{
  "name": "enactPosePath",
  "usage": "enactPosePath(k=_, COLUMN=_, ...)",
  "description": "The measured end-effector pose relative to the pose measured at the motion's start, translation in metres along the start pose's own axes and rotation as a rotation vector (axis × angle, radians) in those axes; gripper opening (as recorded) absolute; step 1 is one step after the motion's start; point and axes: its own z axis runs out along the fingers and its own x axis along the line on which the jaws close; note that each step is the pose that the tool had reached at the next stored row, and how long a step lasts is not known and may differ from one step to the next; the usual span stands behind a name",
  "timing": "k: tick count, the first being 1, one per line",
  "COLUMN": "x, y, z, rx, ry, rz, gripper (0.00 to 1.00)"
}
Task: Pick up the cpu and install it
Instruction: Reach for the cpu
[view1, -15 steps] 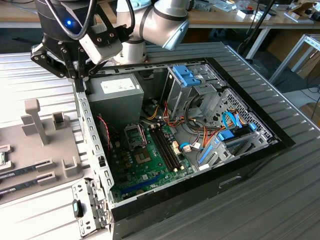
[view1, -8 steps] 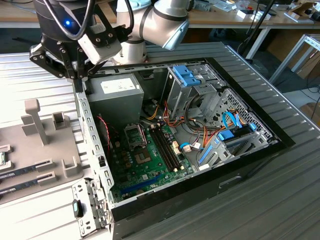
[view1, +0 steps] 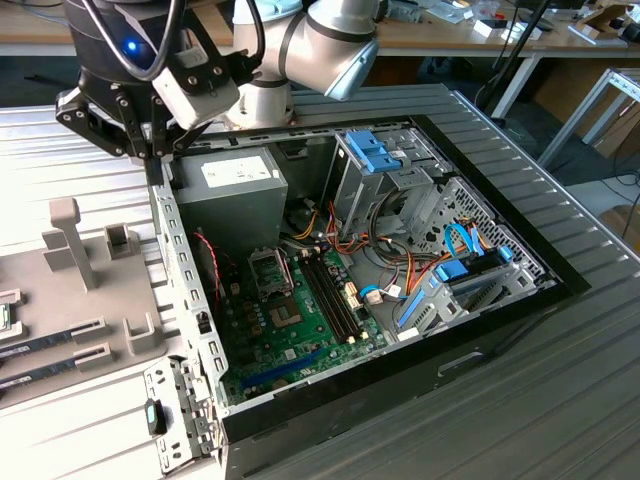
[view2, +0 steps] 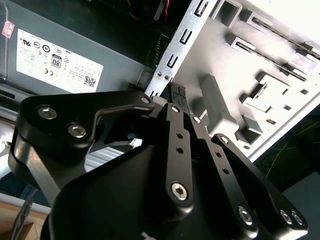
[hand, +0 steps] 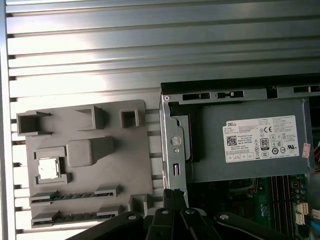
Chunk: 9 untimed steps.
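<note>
1. Presently, the gripper (hand: 173, 192) hovers empty, fingers closed together, above the computer case (hand: 172, 125) wall.
2. The cpu (hand: 48, 168) lies flat in a pocket of the grey fixture plate (hand: 135, 160), beside the case.
3. Handling, as judged: light, rigid, fragile. Grip opposite edges only.

The cpu (hand: 48, 168), seen in the first wrist view, is a small flat square chip whose silver-grey metal top catches the light. It lies flat, top up, squarely seated in a walled pocket of the grey holder plate (hand: 135, 165). The pocket is just beside a raised block (hand: 87, 151), near two dark memory sticks (hand: 75, 196), and outside the open computer case (hand: 172, 145).
</note>
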Motion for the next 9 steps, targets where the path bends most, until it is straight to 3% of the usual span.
enactPosePath(k=9, x=0.0021, y=-0.0002, z=0.0002, rx=0.0000, ry=0.0000, rz=0.000, gripper=0.11)
